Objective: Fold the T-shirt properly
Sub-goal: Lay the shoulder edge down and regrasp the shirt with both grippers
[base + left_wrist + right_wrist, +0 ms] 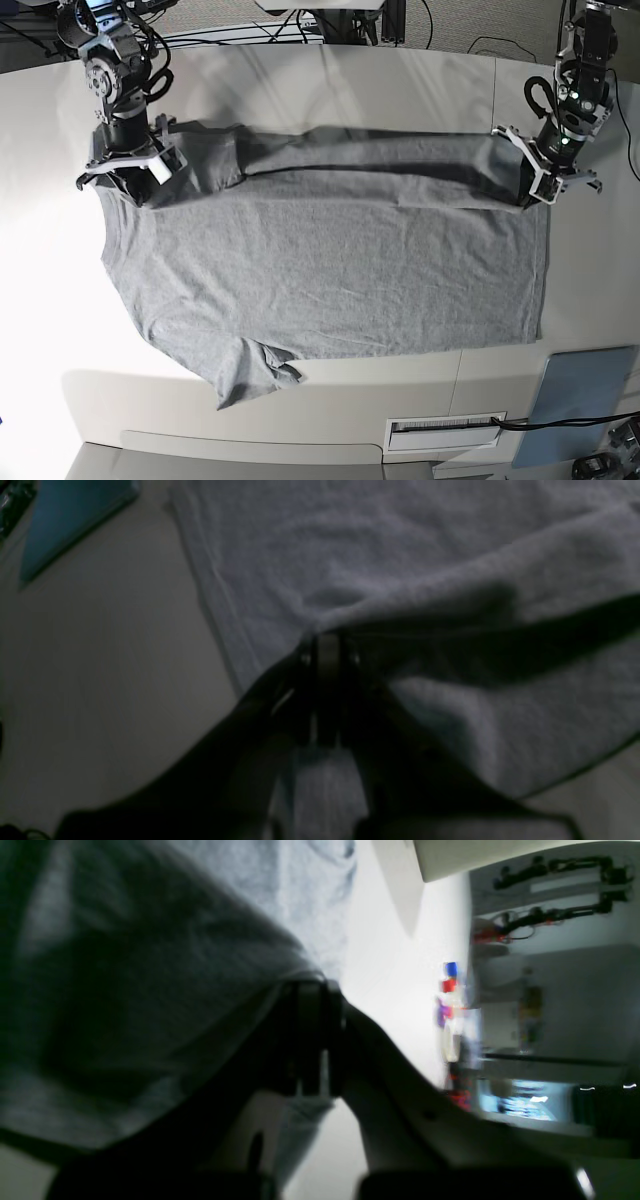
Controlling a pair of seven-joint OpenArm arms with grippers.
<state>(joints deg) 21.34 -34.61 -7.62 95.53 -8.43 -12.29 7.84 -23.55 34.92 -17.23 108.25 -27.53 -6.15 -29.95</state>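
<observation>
- The large heather-grey cotton T-shirt [330,270] lies spread on the pale white surface [330,80], plain side up, with its far long edge lifted into a taut roll between the two arms.
- The left gripper [543,180], on the base view's right, has its jaws pinched closed on the hem-side corner; the left wrist view shows cloth bunched at the jaw tips [327,645].
- The right gripper [130,170] likewise has its jaws clamped on the shoulder-side edge, fabric draping over them in the right wrist view [310,990].
- To fold well, I judge both arms should carry the held edge toward the near edge together, level and at matched pace, keeping the span lightly tensioned.
- Lay it parallel to the near hem; the crumpled near sleeve [262,365] may need tucking.
- Keep the drop short of the pale blue-grey flat panel [580,400].
</observation>
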